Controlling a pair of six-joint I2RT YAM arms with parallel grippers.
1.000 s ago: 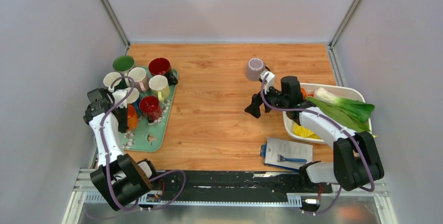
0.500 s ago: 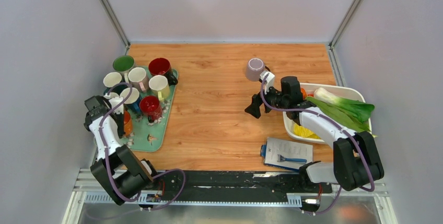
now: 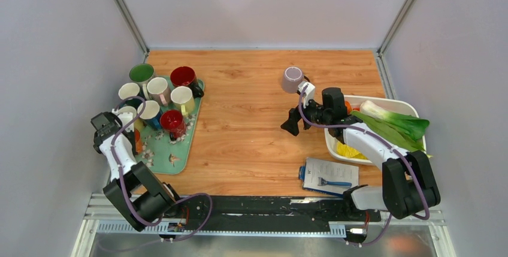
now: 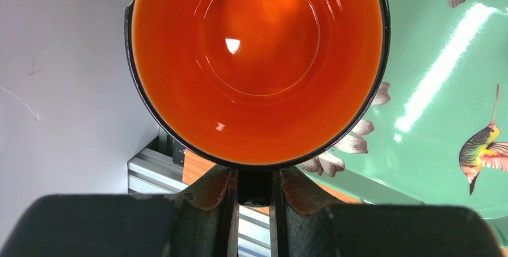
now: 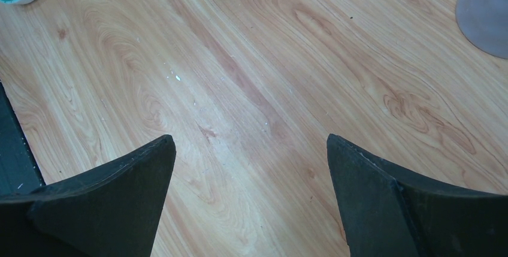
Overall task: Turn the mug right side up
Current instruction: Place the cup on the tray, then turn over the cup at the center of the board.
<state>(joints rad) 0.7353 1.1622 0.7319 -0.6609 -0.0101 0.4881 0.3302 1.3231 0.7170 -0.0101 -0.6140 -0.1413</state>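
Left gripper (image 4: 254, 186): squeezed tight on the black handle of the orange mug (image 4: 257, 59). Holds that mug by the near left edge of the green tray (image 4: 443, 89), right next to the side wall. Mouth of the mug turned to the wrist camera, so shiny orange inside and a thin black rim. Cannot tell if the mug sits on the tray or hangs above it.

Right gripper (image 5: 248, 143): fingers wide apart, nothing between them, low over bare wood.

Under it all, a big wooden table (image 3: 251, 119). On its left side, the green tray, with birds and flowers painted on it. On the right side, a white tub (image 3: 386, 100). Across the top of the tub, long leafy greens (image 3: 398, 126), poking past the rim. Near the front, just beside the tub, a sheet of paper (image 3: 329, 173).

Packed close together on the tray, the other mugs (image 3: 181, 96): green, red, white, pink and blue ones, all with mouths up.

Farther back, alone on the wood, one pale purple mug (image 3: 293, 79), just behind the right gripper and not touching it. Hard to tell from above which way up. Shows as a blurry purple shape in the top right corner of the right wrist view.

Last and smallest, a little blue tool (image 3: 335, 183) lying on the paper.
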